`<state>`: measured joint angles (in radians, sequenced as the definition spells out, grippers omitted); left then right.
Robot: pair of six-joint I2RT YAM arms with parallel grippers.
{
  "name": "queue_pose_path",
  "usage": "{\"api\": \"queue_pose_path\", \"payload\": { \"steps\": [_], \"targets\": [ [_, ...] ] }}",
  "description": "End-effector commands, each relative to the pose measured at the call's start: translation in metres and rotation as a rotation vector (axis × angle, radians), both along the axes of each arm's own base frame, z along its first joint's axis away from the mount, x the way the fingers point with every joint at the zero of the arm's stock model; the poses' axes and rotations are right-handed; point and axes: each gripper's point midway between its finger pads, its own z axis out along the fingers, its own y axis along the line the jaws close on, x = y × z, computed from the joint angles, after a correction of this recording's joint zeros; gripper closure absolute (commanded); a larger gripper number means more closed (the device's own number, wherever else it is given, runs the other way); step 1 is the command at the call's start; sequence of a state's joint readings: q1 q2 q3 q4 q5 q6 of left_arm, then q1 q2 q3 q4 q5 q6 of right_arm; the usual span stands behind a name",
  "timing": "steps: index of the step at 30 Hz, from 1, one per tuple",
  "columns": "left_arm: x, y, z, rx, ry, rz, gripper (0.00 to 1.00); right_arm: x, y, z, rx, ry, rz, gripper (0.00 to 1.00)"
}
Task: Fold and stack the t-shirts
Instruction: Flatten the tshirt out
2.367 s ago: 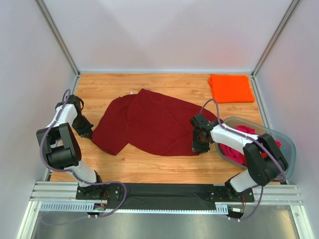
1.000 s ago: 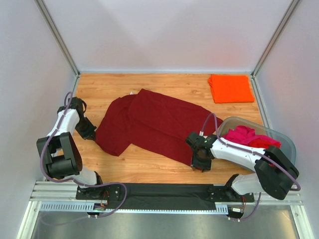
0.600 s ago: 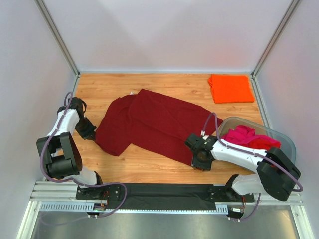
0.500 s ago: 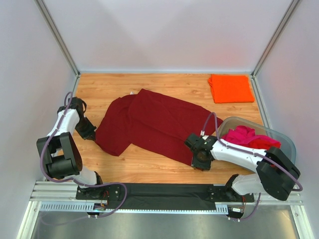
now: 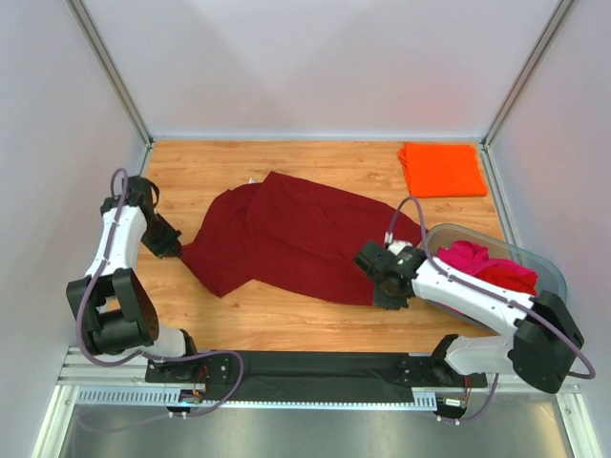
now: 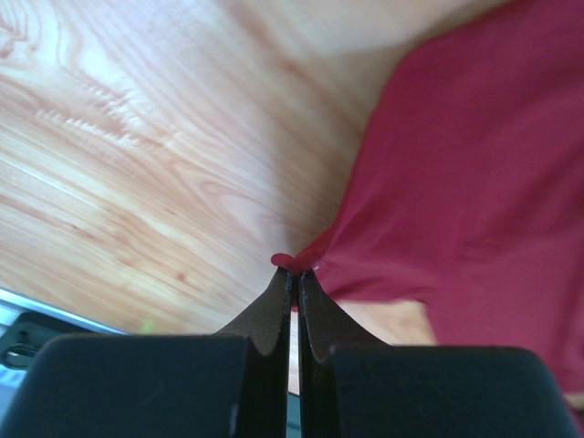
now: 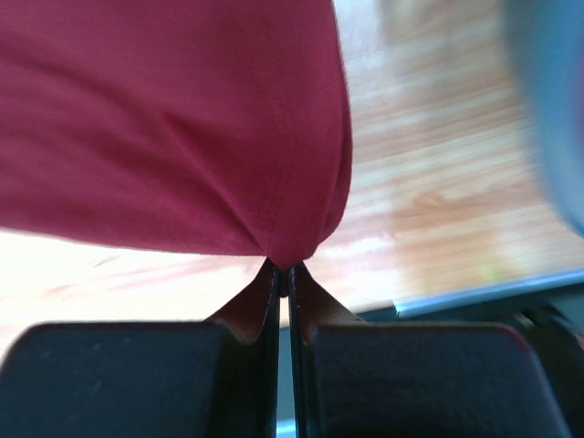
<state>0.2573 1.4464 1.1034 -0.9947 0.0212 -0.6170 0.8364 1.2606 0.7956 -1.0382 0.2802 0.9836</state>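
Note:
A dark maroon t-shirt (image 5: 296, 234) lies spread and creased across the middle of the wooden table (image 5: 286, 320). My left gripper (image 5: 174, 250) is shut on its left edge; in the left wrist view the cloth (image 6: 456, 173) bunches at the gripper's (image 6: 295, 266) tips. My right gripper (image 5: 380, 291) is shut on the shirt's near right corner, and the right wrist view shows the cloth (image 7: 182, 128) pinched and lifted at that gripper's (image 7: 284, 266) tips. A folded bright orange t-shirt (image 5: 442, 169) rests at the back right. Magenta-pink and red t-shirts (image 5: 487, 269) lie heaped in the tub.
A grey translucent plastic tub (image 5: 552, 277) stands at the right edge, close to my right forearm. White walls with metal posts close in the table on three sides. A metal rail (image 5: 315, 372) runs along the near edge.
My right gripper closed on the maroon shirt's near right corner and drew it slightly back and up. The left arm shifted a little towards the back with its edge still held.

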Motion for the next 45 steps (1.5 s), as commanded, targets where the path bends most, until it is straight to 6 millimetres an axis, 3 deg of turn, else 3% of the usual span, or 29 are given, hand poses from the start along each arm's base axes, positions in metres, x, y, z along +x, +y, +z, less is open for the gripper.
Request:
{"api": "queue_pose_path", "payload": {
  "steps": [1,2,3,4,5,6,11,12,13,14,15,17,19,22,25,28,31,33,34,35,37,38,39,40,41,42,43,44,45],
  "targets": [
    [0.036,-0.010,0.090,-0.051,-0.273,0.080,1.00,0.038,0.003,0.097,0.009,-0.214,0.037,1.00],
    [0.037,-0.013,0.112,-0.057,-0.335,0.090,1.00,0.040,-0.002,0.118,-0.009,-0.236,0.039,1.00],
    [0.033,-0.017,0.127,-0.079,-0.340,0.109,1.00,0.053,0.008,0.158,0.050,-0.318,0.039,1.00],
    [0.040,-0.016,0.163,-0.052,-0.399,0.109,1.00,0.061,0.010,0.180,0.062,-0.359,0.044,1.00],
    [0.038,-0.022,0.177,-0.027,-0.414,0.096,1.00,0.065,0.006,0.199,0.053,-0.398,0.045,1.00],
    [0.038,-0.026,0.197,-0.050,-0.463,0.137,1.00,0.074,0.013,0.239,0.118,-0.485,0.041,1.00],
    [0.015,-0.051,0.286,-0.200,-0.811,0.228,1.00,0.087,0.013,0.316,0.148,-0.648,0.141,1.00],
    [0.002,-0.050,0.316,-0.184,-0.886,0.236,1.00,0.086,0.013,0.324,0.161,-0.660,0.149,1.00],
    [-0.012,-0.049,0.331,-0.162,-0.915,0.234,1.00,0.083,0.012,0.340,0.198,-0.691,0.157,1.00],
    [-0.031,-0.047,0.331,-0.132,-0.871,0.251,1.00,0.076,0.011,0.344,0.224,-0.680,0.169,1.00],
    [-0.054,-0.048,0.366,-0.104,-0.962,0.241,1.00,0.066,0.006,0.354,0.262,-0.694,0.164,1.00],
    [-0.088,-0.047,0.372,-0.053,-0.952,0.250,1.00,0.049,0.000,0.366,0.341,-0.699,0.163,1.00],
    [-0.125,-0.052,0.393,-0.049,-1.049,0.258,1.00,0.025,-0.016,0.379,0.435,-0.740,0.158,1.00],
    [-0.159,-0.063,0.399,-0.113,-1.127,0.302,1.00,-0.007,-0.022,0.391,0.603,-0.767,0.192,1.00],
    [-0.168,-0.061,0.394,-0.132,-1.150,0.349,1.00,-0.023,-0.013,0.406,0.746,-0.798,0.249,1.00],
    [-0.147,-0.059,0.386,-0.128,-1.092,0.340,1.00,-0.015,-0.012,0.407,0.701,-0.817,0.259,1.00],
    [-0.110,-0.052,0.378,-0.098,-1.015,0.306,1.00,0.019,-0.003,0.401,0.555,-0.847,0.272,1.00],
    [-0.082,-0.043,0.377,-0.065,-1.003,0.296,1.00,0.054,0.017,0.407,0.470,-0.899,0.294,1.00],
    [-0.059,-0.038,0.373,-0.058,-0.977,0.290,1.00,0.074,0.028,0.421,0.432,-0.980,0.331,1.00],
    [-0.040,-0.034,0.383,-0.051,-1.021,0.276,1.00,0.098,0.045,0.417,0.388,-0.980,0.346,1.00],
    [0.001,-0.025,0.375,-0.038,-0.990,0.266,1.00,0.131,0.060,0.421,0.348,-1.006,0.336,1.00],
    [0.020,-0.020,0.384,-0.010,-1.029,0.235,1.00,0.152,0.053,0.439,0.335,-1.068,0.272,1.00],
    [0.032,-0.018,0.395,0.005,-1.057,0.219,1.00,0.183,0.067,0.424,0.298,-1.037,0.252,1.00],
    [0.064,-0.010,0.383,0.025,-1.009,0.197,1.00,0.202,0.061,0.436,0.316,-1.077,0.207,1.00],
    [0.076,-0.002,0.400,0.063,-1.059,0.204,1.00,0.219,0.066,0.433,0.333,-1.069,0.183,1.00],
    [0.091,0.001,0.401,0.063,-1.062,0.195,1.00,0.248,0.074,0.414,0.324,-1.030,0.167,1.00],
    [0.122,0.016,0.385,0.062,-1.022,0.218,1.00,0.267,0.076,0.406,0.342,-1.013,0.150,1.00],
    [0.135,0.010,0.397,-0.021,-1.071,0.203,1.00,0.283,0.063,0.429,0.449,-1.045,0.088,1.00],
    [0.161,0.017,0.384,-0.073,-1.046,0.223,1.00,0.297,0.061,0.429,0.494,-1.036,0.069,1.00]
  ]
}}
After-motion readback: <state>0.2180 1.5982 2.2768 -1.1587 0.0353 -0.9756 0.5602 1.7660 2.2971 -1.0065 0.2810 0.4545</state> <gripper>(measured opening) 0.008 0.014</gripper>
